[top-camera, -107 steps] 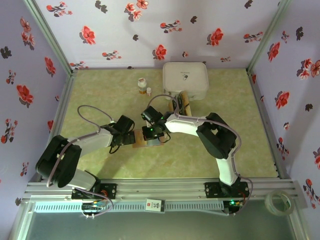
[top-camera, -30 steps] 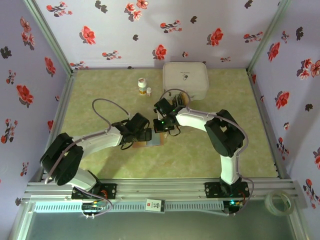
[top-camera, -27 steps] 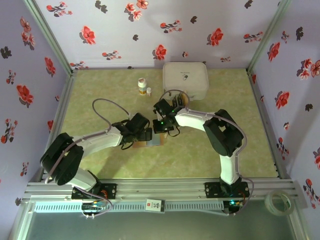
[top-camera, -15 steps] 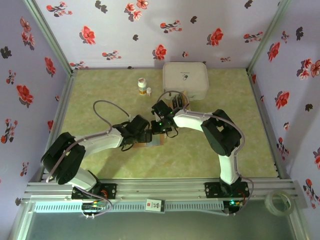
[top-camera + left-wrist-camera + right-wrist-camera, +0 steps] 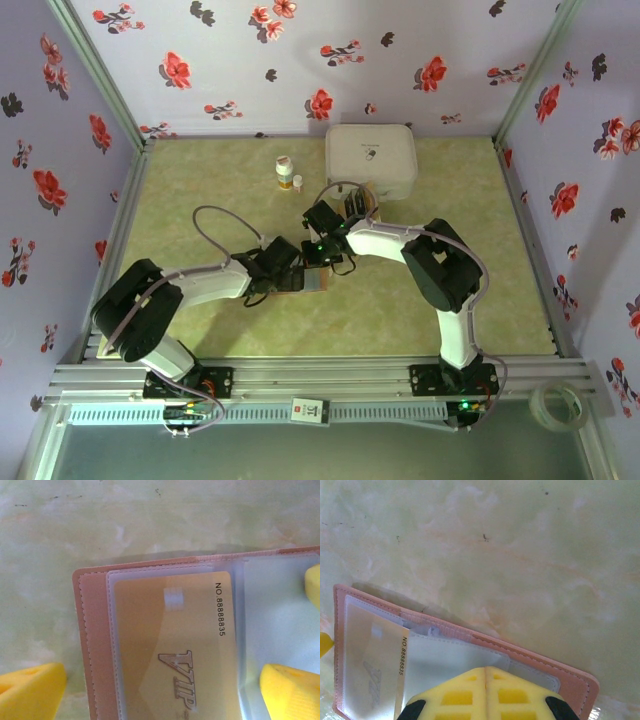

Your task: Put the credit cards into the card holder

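I see my left gripper (image 5: 160, 694) spread wide over the open card holder (image 5: 92, 645), with a gold card (image 5: 170, 645) sleeved at centre-frame. My right gripper (image 5: 486, 692) is pinched together at lower centre, seemingly resting on the holder.

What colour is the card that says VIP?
The card is gold, lying on the open pinkish-brown wallet. The left wrist view shows it best.

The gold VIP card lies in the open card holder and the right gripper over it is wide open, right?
No, the right gripper is shut, fingers pressed together in the right wrist view. The gold VIP card does lie in the open card holder.
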Controlling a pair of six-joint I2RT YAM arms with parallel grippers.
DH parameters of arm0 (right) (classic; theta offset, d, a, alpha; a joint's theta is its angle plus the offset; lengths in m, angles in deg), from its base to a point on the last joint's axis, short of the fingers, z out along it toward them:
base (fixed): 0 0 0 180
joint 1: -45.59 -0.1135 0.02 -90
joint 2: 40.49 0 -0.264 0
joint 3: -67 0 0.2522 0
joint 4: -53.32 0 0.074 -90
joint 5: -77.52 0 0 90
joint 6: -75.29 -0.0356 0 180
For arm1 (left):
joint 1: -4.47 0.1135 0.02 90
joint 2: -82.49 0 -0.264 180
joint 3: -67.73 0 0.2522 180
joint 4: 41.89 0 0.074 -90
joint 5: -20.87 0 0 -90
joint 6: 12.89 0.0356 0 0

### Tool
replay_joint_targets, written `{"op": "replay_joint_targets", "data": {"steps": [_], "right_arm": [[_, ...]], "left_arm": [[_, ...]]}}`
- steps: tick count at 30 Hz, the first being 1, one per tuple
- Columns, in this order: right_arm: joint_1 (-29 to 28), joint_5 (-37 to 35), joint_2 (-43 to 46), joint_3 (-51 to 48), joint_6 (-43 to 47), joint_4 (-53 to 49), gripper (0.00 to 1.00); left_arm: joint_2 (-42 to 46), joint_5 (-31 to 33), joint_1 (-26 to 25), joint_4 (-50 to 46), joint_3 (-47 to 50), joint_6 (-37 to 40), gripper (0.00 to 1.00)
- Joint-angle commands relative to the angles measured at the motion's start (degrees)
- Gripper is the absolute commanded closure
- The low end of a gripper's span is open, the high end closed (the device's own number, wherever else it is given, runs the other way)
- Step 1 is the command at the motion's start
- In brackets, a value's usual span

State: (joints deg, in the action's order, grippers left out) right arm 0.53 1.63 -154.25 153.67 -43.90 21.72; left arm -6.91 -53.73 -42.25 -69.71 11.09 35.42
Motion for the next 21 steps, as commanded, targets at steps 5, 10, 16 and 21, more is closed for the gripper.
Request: {"op": "replay_joint_targets", "data": {"steps": [5, 10, 16, 21], "right_arm": [[-0.1, 0.7, 5.6, -2.7, -3.5, 0.9, 0.79], [0.1, 0.3, 7.1, -6.1, -6.0, 4.1, 0.74], [0.1, 1.3, 5.8, -7.4, -7.5, 6.4, 0.73], [0.0, 1.8, 4.3, -7.1, -7.9, 7.0, 0.72]], "left_arm": [[-0.5, 1.8, -0.6, -0.2, 2.1, -0.5, 0.03], [-0.2, 2.0, -0.6, -0.2, 2.4, -0.6, 0.03], [-0.3, 1.9, -0.6, -0.1, 2.5, -0.6, 0.03], [-0.2, 2.0, -0.6, 0.2, 2.6, -0.6, 0.04]]}}
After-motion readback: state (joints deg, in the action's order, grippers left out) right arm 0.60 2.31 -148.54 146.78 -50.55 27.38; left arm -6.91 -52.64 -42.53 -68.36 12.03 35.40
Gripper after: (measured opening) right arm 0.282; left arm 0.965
